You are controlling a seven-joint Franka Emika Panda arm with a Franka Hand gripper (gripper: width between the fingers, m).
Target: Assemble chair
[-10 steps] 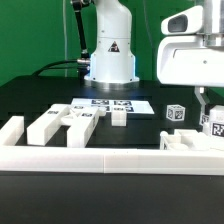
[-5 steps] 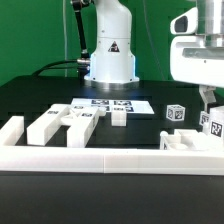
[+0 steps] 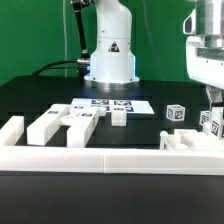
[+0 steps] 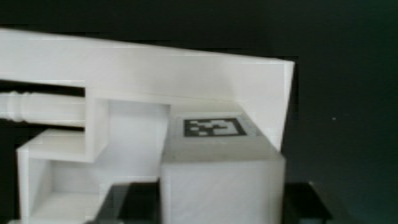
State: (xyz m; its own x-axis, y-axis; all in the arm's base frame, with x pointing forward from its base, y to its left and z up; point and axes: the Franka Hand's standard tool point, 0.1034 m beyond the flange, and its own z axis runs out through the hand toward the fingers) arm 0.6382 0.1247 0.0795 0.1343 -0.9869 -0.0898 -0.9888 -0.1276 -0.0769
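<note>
- chair parts loose on the counter: most at the exterior view's left, one tagged post beneath the gripper at its right
- likely light, rigid, slick — grip a post across flat sides
- gripper spread: partly open
- counted: one small block, two tagged cubes, roughly four pieces leftward

The chair bars lie before the marker board.

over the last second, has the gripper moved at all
Yes. The gripper has turned in place at the exterior view's right, and the marker board lies where it was.
</note>
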